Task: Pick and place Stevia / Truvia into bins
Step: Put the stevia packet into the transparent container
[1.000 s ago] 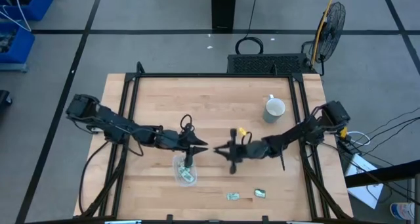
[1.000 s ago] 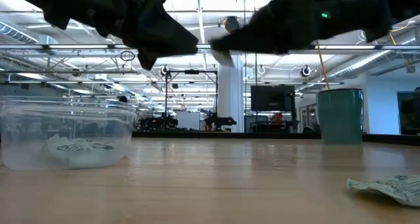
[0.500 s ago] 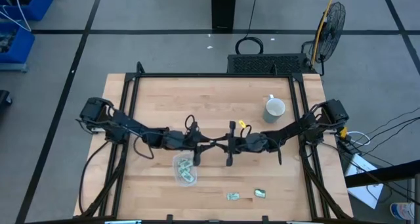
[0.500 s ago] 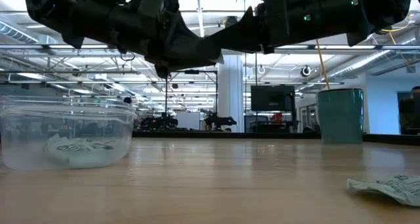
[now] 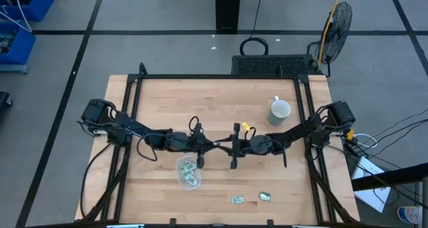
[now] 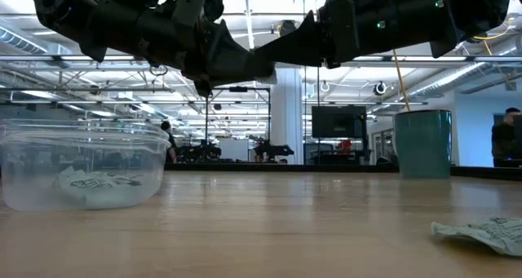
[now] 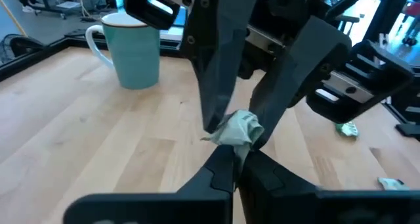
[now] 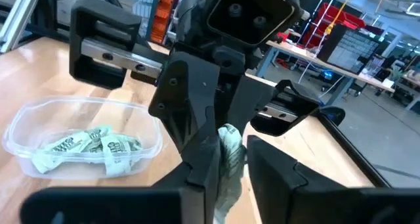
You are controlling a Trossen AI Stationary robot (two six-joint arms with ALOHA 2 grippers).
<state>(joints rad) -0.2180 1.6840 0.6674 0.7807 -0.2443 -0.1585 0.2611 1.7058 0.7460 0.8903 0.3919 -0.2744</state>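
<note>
- Pale green-and-white paper packet (image 7: 237,127) is now pinched between both claws above the table, just beside the clear plastic bin (image 5: 188,172); a second ago the arms were apart.
- Your left gripper (image 7: 234,159) has just snapped together on the packet, a handover from the right.
- Your right gripper (image 8: 225,159) is parting but still touches the packet.
- Inside the bin lie several packets (image 8: 85,147); two more packets (image 5: 251,198) wait on the wood, well apart from the bin on the side towards the right arm.
- Judging by this, the drop into the bin comes next.
</note>
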